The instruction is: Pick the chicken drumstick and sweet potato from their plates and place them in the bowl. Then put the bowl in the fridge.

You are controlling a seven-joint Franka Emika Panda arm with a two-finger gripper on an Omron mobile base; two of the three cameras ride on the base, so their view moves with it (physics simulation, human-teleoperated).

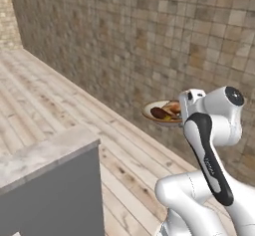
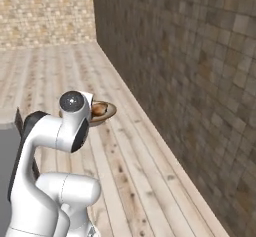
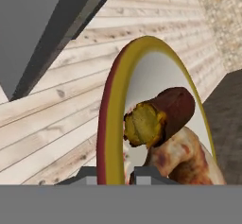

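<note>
Two foods riding in brown-rimmed beige bowl [image 1: 158, 111] | gripper [image 3: 116, 173] pinching its rim | risk: tilting, spilling dark reddish sweet potato [image 3: 176, 106].

My left base view looks forward and down from behind the arm [image 1: 209, 145], which fills the lower right of the frame; the wall [image 1: 149, 41] crosses the top. My right base view looks the same way, with the arm at lower left and the wall on the right. Both share the floor [image 2: 140, 171] and the bowl [image 1: 160, 111]. My hand view sits very close along the bowl's rim, which stands upright at frame centre.
</note>
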